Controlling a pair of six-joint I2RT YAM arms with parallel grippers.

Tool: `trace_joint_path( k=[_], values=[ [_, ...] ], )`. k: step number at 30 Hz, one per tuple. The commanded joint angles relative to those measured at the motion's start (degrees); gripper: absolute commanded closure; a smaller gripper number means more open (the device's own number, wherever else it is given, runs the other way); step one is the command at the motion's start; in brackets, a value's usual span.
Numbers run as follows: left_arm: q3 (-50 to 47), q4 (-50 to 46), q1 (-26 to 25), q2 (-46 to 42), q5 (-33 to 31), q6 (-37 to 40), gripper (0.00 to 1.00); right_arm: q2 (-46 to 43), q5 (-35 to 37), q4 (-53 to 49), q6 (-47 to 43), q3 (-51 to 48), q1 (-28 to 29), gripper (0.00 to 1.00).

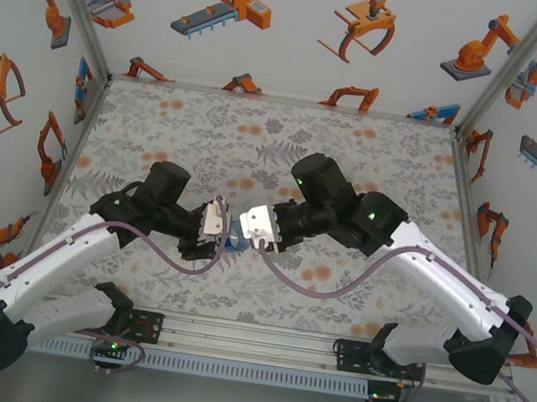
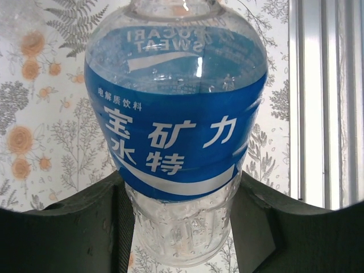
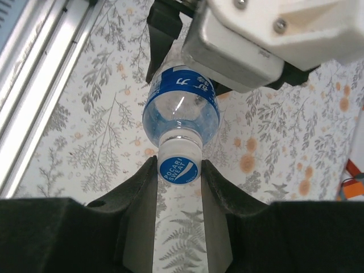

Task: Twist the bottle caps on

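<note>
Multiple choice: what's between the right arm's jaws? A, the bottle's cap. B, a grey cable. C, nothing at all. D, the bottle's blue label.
A: in the right wrist view the right jaws pinch the white cap with the blue logo, on the neck of the blue-labelled bottle, whose body the left jaws grip.

The blue-labelled bottle (image 2: 179, 142) lies sideways, its white cap (image 3: 178, 165) (blue-topped) on the neck.
</note>
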Motion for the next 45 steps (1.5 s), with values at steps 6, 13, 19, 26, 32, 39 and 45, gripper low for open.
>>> trace_joint_path(
  k=[6,13,19,26,32,39,45],
  values=[
    [3.80,0.82,-0.34,0.52,5.99,0.17,1.00,0.18,2.07,0.00,-6.42,-0.96,2.38,1.00],
    [2.34,3.32,-0.37,-1.43,3.49,-0.12,1.00,-2.61,3.44,9.82,17.21,-6.48,2.29,1.00],
    [1.00,6.25,-0.28,-3.41,-0.20,-1.32,1.00,-5.06,7.12,19.90,47.81,-13.59,2.16,1.00],
    [-0.72,9.33,-0.33,-5.61,-3.31,-2.39,1.00,-6.26,12.14,27.48,84.68,-17.05,2.15,1.00],
    [-1.77,11.92,-0.39,-7.30,-5.14,-3.58,1.00,-5.45,15.09,29.88,114.02,-21.24,0.60,1.00],
    [-2.62,13.73,-0.36,-8.36,-7.98,-4.81,1.00,-3.89,14.63,27.07,127.32,-23.24,-2.51,0.88],
    [-2.46,13.63,-0.38,-7.56,-7.46,-4.55,1.00,-3.27,13.20,28.76,118.10,-20.39,-4.16,0.67]
  ],
)
